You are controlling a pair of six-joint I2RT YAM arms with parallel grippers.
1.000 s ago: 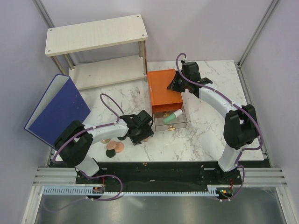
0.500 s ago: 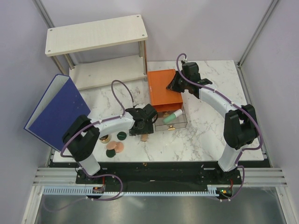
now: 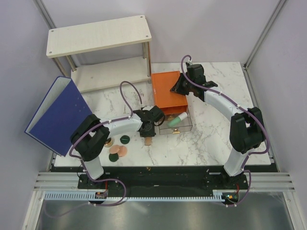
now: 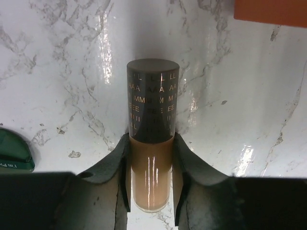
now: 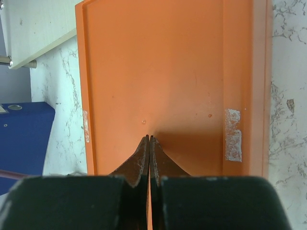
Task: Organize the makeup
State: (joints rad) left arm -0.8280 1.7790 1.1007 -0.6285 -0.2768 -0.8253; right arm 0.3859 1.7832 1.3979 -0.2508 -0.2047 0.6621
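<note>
Left wrist showed left gripper (image 4: 151,140) clamping the dark-capped peach plastic tube (image 4: 152,96) just left of the clear open drawer (image 3: 184,125); stowing probably needed rightward travel. Right gripper (image 5: 149,140), closed empty, touched the orange box (image 5: 168,72).

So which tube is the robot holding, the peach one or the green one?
The peach tube with the dark cap: the left gripper is shut on it. The mint-green tube lies loose in the clear drawer.

Peach tube (image 4: 149,184) has gold-lettered dark cap (image 4: 152,100), box (image 5: 168,72) is orange, compact (image 4: 14,151) seemingly green.
</note>
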